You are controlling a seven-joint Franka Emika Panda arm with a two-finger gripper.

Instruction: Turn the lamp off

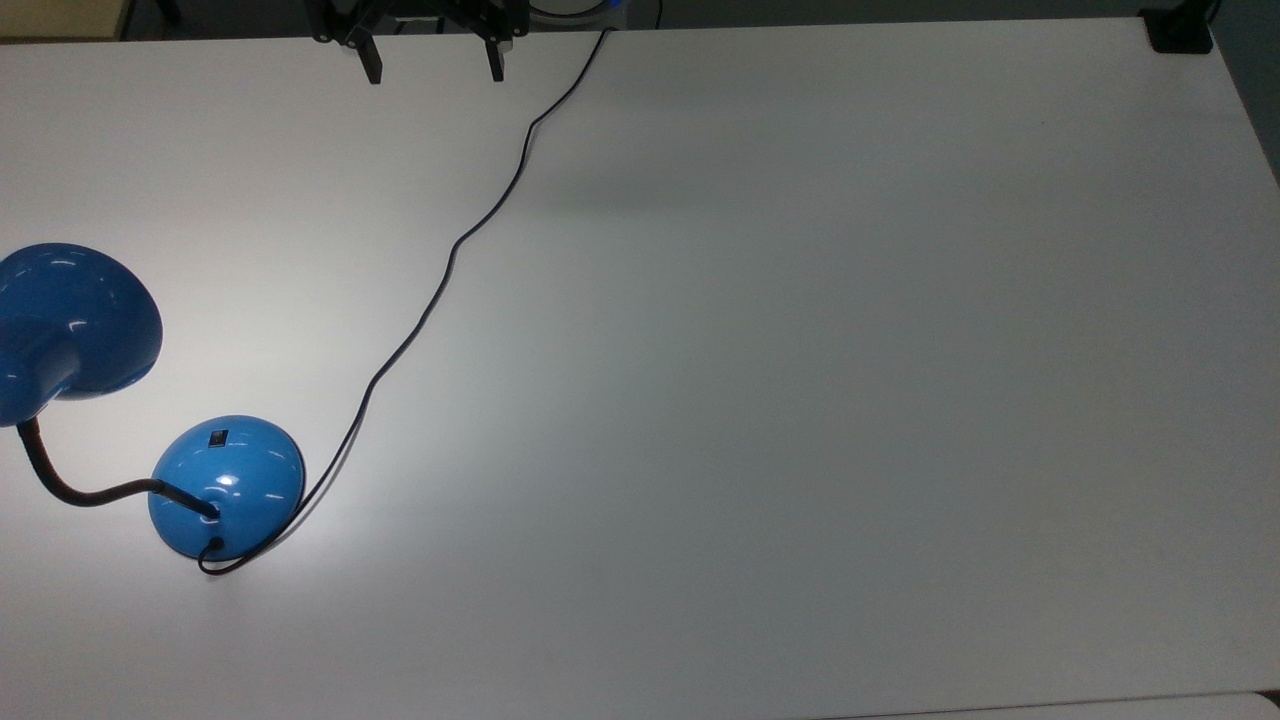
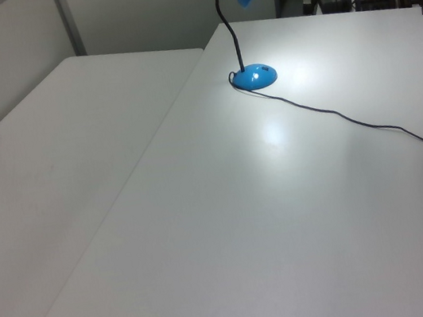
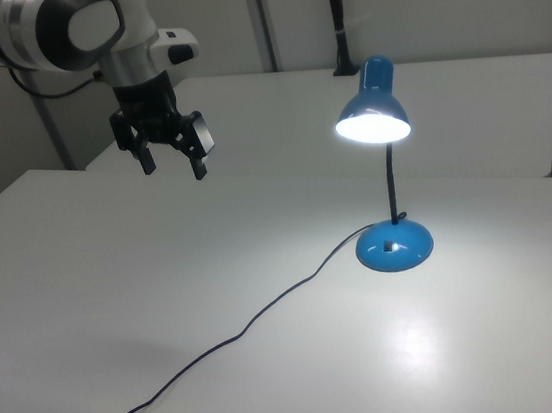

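Glossy blue, the dome-based desk lamp [image 3: 385,183] stands lit on the white laminate table [image 3: 164,281], its bell-shaped shade throwing a bright pool onto the surface beside the base. In the top view the lamp sits at the top view's lower left, while the black two-finger gripper [image 1: 434,67] hangs at the upper edge, well apart from it and above the table, fingers spread wide and holding nothing. The coming move, as I judge it, turns on this: the small black rocker switch [image 1: 217,437] lies on the side of the dome base facing the gripper, down and toward the top view's left from it. In the right view the switch [image 3: 389,247] faces the camera, lower right of the gripper [image 3: 174,163]. Count: one lamp, one switch, one thin black cord [image 1: 450,255], one arm.
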